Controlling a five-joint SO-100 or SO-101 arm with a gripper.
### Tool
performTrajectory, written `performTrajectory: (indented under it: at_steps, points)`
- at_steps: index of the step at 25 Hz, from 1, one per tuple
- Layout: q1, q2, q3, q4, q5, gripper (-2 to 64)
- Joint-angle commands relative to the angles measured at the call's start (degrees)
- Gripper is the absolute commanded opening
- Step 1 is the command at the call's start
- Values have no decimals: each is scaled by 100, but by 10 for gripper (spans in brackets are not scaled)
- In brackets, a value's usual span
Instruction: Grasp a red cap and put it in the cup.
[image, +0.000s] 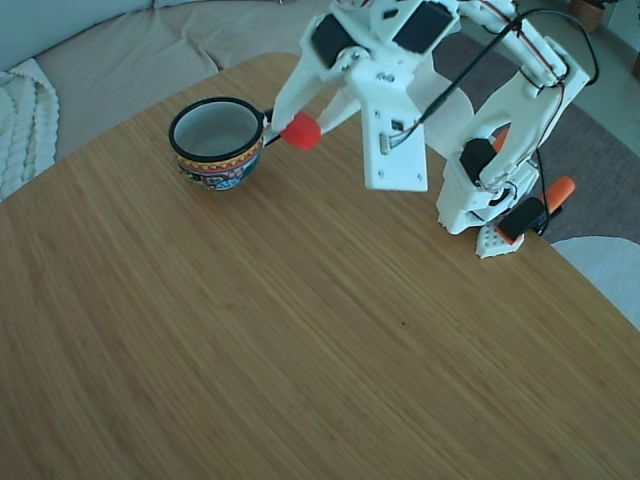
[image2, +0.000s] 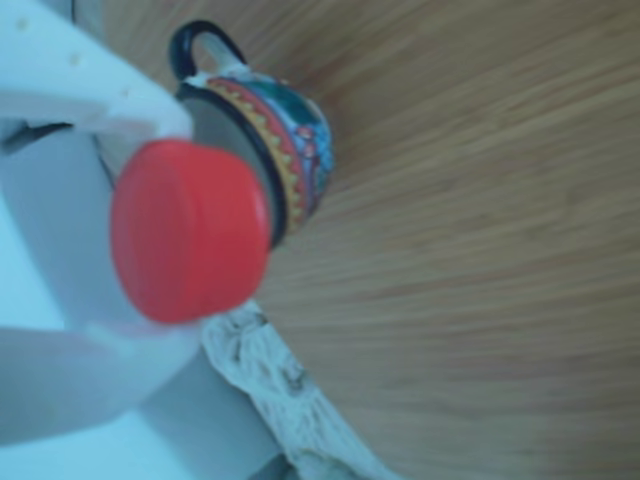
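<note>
Fixed view: white two-finger gripper (image: 296, 128) pinching small round red plastic cap (image: 301, 131), mid-carry at 3 o'clock of patterned black-rimmed mug (image: 216, 143); next shift over opening, release

Soft, even daylight filled the fixed view; the wooden desk (image: 300, 330) was bright, with only faint shadow beside the cup (image: 216, 142) and no hard glare. That picture was fairly sharp, slightly bowed at its edges. The other view lay on its side, bluish and hazy, with the red cap (image2: 188, 232) close and blurred.
</note>
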Motion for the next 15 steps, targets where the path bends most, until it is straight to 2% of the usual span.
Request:
performTrajectory:
  at_steps: [1,10,15]
  points:
    - [360,387,-308,-44,-44,67]
    - [1415,624,-290,-404,-202,67]
    - [1679,571,-272,-659,-202,68]
